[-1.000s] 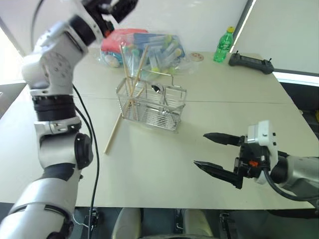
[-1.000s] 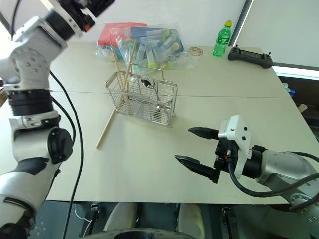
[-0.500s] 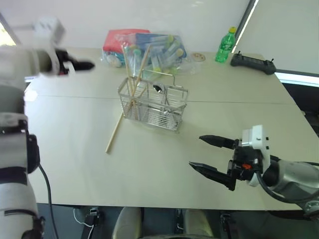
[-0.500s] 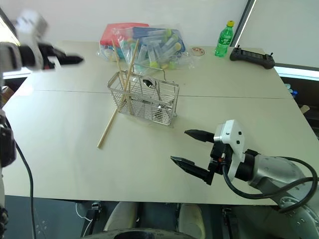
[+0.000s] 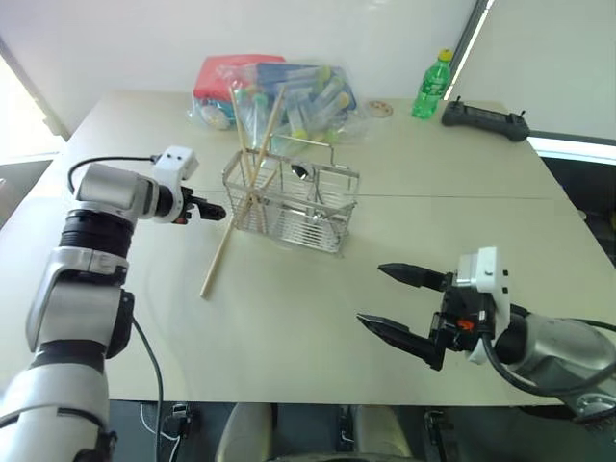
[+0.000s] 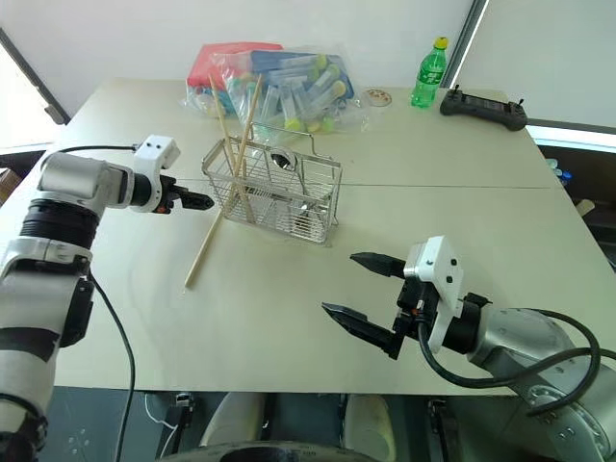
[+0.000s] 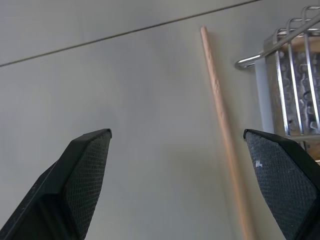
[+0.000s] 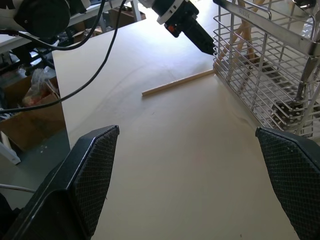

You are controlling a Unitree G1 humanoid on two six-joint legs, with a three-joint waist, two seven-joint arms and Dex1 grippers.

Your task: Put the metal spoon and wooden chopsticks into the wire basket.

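The wire basket (image 5: pixel 306 218) stands mid-table. Two wooden chopsticks (image 5: pixel 254 144) stand crossed in its left compartment. A third chopstick (image 5: pixel 219 258) lies on the table, its far end against the basket's left side. The metal spoon (image 5: pixel 301 172) stands inside the basket, bowl at the rim. My left gripper (image 5: pixel 209 212) hovers low just left of the basket, open and empty, and the loose chopstick (image 7: pixel 220 120) runs near one of its fingers (image 7: pixel 280 170). My right gripper (image 5: pixel 372 295) is open and empty over the near right table, apart from the basket (image 8: pixel 270 65).
A clear bag of tubes (image 5: pixel 298 91) and a red box (image 5: pixel 226 72) lie behind the basket. A green bottle (image 5: pixel 431 87) and a black controller (image 5: pixel 484 118) sit at the far right. The table's front edge (image 5: pixel 289 397) runs close below my right gripper.
My left arm has swung down from high at the far left to table height beside the basket. The right gripper has barely shifted. Basket, spoon and chopsticks stay put.
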